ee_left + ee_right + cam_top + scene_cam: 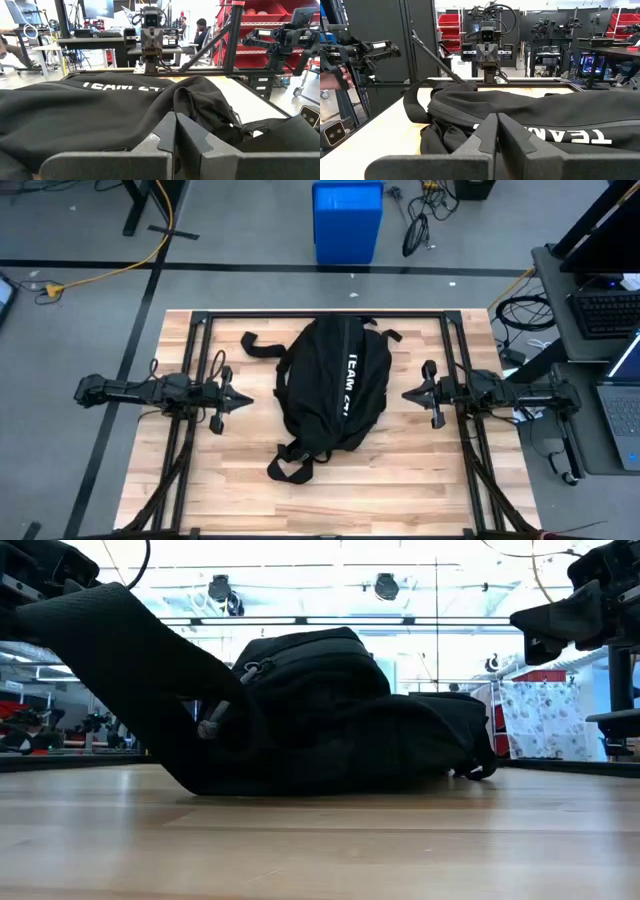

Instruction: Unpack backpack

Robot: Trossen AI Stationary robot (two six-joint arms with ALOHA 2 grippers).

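Observation:
The black backpack (330, 385) lies flat on the middle of the wooden table, its white lettering (352, 385) facing up. One strap (258, 343) trails toward the far left and a loop (290, 465) toward the near edge. My left gripper (247, 401) hovers shut just left of it, fingers pointing at it; in the left wrist view the shut gripper (175, 125) stands before the black cloth (100, 110). My right gripper (405, 393) hovers shut just right of it, and shows shut (496, 122) in the right wrist view too. Neither touches the backpack (330, 720).
A black metal frame (320, 315) runs along the table's far edge and down both sides. A blue bin (347, 220) stands on the floor beyond the far edge. A desk with a keyboard (605, 310) and a laptop stands to the right. Bare wood (400, 480) lies near the front.

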